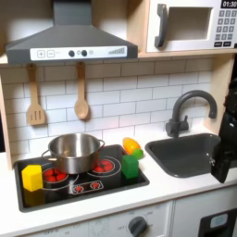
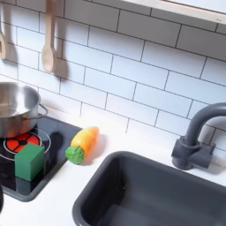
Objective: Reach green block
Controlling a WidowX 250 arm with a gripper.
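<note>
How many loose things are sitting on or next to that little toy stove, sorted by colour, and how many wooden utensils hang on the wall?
Green: 1, the green block
Yellow: 1, the yellow block
Orange-yellow: 1, the rounded toy
Silver: 1, the steel pot
Wooden: 2, the spatula and the spoon
Total: 6

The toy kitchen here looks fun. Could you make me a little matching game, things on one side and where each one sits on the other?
Things:
1. green block
2. steel pot
3. faucet
4. yellow block

Places:
A. behind the sink
B. stove's front corner at the first exterior view's left
C. at the back of the stove
D. stove's front corner nearest the sink

Pairs: 1-D, 2-C, 3-A, 4-B
</note>
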